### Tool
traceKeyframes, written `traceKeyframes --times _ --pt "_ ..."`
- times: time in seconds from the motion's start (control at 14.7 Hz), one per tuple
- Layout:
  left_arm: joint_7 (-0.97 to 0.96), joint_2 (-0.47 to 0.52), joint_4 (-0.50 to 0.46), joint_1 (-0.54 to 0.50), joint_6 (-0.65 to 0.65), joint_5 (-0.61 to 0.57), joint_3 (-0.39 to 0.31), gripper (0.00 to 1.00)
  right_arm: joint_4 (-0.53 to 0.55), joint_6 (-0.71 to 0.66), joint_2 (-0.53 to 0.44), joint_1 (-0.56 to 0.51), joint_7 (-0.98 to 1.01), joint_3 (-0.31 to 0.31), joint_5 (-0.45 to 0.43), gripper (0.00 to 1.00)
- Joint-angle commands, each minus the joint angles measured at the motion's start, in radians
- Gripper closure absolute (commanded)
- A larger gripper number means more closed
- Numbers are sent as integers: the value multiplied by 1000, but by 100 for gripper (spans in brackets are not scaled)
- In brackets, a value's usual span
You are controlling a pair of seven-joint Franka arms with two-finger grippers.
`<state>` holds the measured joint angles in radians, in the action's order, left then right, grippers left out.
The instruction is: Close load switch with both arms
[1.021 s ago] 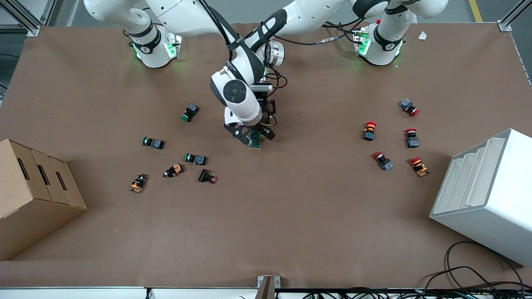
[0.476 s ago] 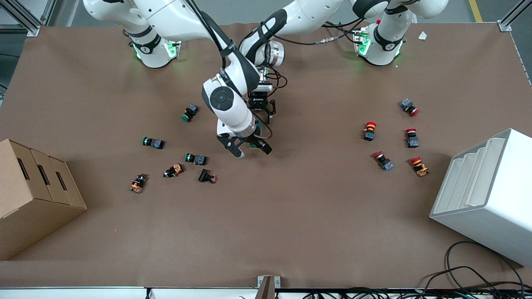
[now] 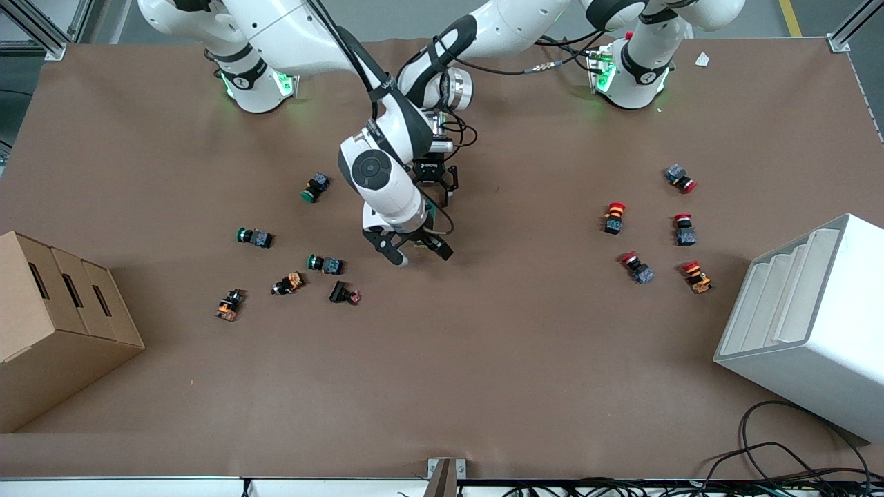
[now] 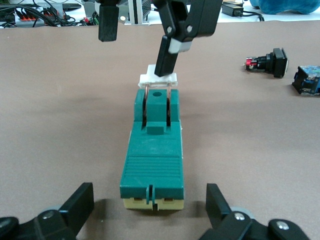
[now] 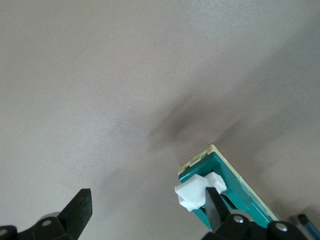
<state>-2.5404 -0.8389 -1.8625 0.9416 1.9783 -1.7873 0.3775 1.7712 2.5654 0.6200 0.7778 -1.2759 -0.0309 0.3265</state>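
The load switch [image 4: 152, 155] is a dark-green block on a cream base, lying flat mid-table, with a white lever [image 4: 157, 77] at one end. In the front view it [image 3: 429, 207] is mostly hidden under the right arm's hand. My left gripper [image 4: 150, 215] is open, low at the switch's plain end, a finger on either side without touching; it also shows in the front view [image 3: 434, 186]. My right gripper [image 5: 147, 210] is open at the lever end, one of its fingers [image 5: 215, 202] resting against the white lever [image 5: 192, 192]. It also shows in the front view [image 3: 419, 252].
Several green and orange push buttons [image 3: 324, 264] lie toward the right arm's end, several red ones [image 3: 637, 268] toward the left arm's end. A cardboard box [image 3: 55, 324] and a white bin [image 3: 808, 324] stand at the table's two ends.
My right gripper has shifted off the switch's body toward the front camera, and its hand now covers most of the switch. The left gripper has stayed put.
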Motion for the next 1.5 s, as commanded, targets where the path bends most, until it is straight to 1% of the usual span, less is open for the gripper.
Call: traceKeyframes --times 0.0,0.2,0.34,0.54,0.61,0.68,0.88,1.02,1.16,1.23,1.43 --pt "-18 -55 3 11 16 -1 1 1 -39 15 41 -5 16 6 -10 0" --pt "-20 -55 2 11 10 -1 1 1 -58 16 64 -6 30 5 -12 0" --pt "-20 -55 2 11 10 -1 1 1 -68 13 61 -14 44 2 -10 0" --pt "-20 -54 2 11 10 -1 1 1 -73 -5 55 -49 98 2 -9 0" --pt "-18 -54 2 11 10 -1 1 1 -73 -37 49 -64 133 0 -10 0" --pt "-17 -54 3 11 10 -1 1 1 -73 -78 32 -80 192 -7 -10 0" --pt "-3 -46 3 11 8 0 3 1 -70 -297 -78 -155 424 -64 -10 0" --pt "12 -43 5 8 10 5 3 1 -67 -448 -158 -215 605 -119 -12 0" --pt "55 -26 5 0 10 16 4 1 -67 -555 -218 -262 766 -170 -15 0" --pt "83 -14 6 -3 10 32 8 1 -67 -601 -239 -285 833 -193 -33 0" --pt "144 4 37 -7 10 115 11 1 -68 -703 -314 -388 981 -193 -151 0"
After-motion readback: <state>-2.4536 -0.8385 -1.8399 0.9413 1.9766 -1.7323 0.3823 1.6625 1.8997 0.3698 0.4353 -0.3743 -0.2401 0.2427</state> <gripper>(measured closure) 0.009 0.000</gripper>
